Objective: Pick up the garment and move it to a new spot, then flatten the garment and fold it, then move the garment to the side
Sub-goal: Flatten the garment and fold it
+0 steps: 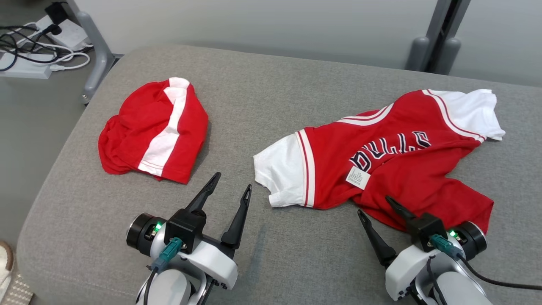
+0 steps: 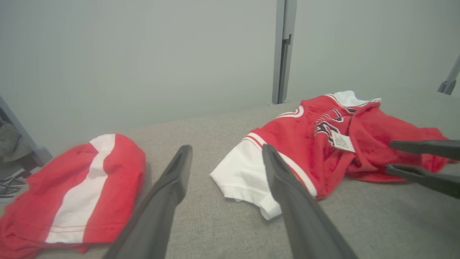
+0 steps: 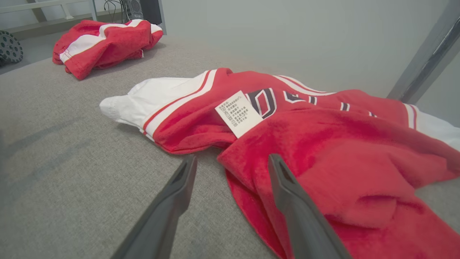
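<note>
Right fingers (image 1: 372,235) gape at rumpled red-and-white jersey (image 1: 381,161), label showing.

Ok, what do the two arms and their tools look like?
Pale grey-white arm shells. The left tool and right tool each have two long dark tapered fingers on a black block, a teal plug with black cable, and a green light.

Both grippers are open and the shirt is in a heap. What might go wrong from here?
1. The shirt has its hem doubled over by the right gripper; a pinch there may catch several layers, so it won't spread flat.
2. The folded shorts lie close to the left gripper; a wide sweep might drag them undone.
</note>
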